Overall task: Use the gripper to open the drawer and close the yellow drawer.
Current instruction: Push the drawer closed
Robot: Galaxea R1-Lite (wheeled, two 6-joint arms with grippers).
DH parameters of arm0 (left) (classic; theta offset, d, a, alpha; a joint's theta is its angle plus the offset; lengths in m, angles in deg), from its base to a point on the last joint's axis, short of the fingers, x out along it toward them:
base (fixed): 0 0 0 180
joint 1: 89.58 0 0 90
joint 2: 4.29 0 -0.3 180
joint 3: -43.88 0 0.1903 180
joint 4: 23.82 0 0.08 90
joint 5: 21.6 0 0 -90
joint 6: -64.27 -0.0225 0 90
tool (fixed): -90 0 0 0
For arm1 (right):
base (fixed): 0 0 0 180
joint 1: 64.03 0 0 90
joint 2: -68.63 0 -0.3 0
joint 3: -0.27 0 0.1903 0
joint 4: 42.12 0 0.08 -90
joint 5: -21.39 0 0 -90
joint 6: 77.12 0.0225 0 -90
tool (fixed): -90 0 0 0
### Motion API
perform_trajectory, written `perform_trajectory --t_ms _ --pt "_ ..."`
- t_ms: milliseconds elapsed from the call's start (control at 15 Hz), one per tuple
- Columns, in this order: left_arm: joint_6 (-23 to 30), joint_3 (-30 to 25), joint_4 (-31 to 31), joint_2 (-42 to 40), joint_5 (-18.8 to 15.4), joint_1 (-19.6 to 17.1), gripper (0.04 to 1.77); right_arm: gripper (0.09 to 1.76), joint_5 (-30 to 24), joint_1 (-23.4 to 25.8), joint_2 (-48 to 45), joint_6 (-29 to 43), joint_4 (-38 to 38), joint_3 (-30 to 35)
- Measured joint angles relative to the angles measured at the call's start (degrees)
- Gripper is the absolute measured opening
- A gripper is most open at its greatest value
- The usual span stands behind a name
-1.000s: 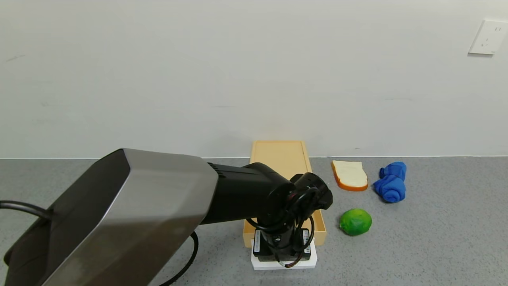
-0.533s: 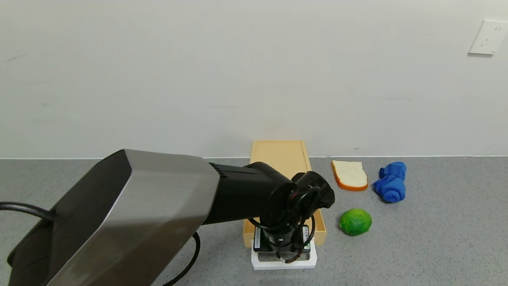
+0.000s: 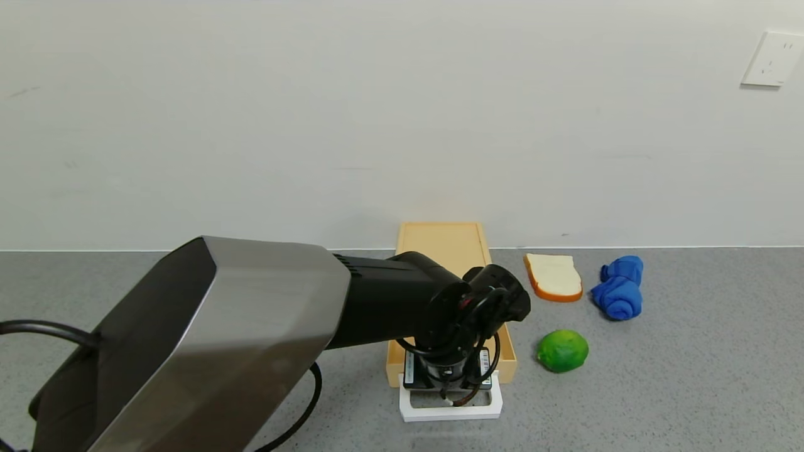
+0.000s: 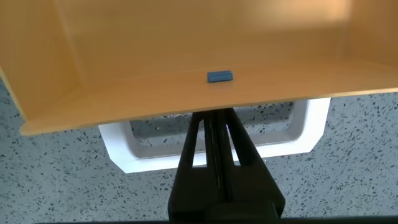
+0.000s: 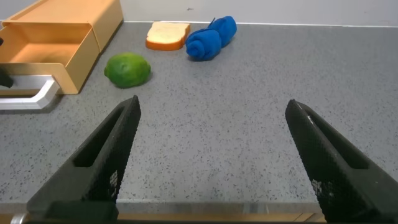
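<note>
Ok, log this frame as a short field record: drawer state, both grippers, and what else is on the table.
drawer: tray pulled out, a small blue piece inside
handle: white loop at the near end
left gripper: fingers together, inside the handle loop
right gripper: open, idle over bare table
table: lime, bread slice, blue cloth right of drawer

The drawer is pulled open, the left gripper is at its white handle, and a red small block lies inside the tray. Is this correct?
One detail is wrong: the small block inside the drawer is blue, not red, as the left wrist view shows. The drawer is open and the left gripper is at the white handle.
</note>
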Motion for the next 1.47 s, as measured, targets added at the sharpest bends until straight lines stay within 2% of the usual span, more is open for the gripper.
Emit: perform_trajectory --t_ms 1467 --pt "-6.07 8.9 -1.18 3.61 1.24 -4.39 0.11 1.71 0.0 0.0 0.0 -0.02 0.0 0.0"
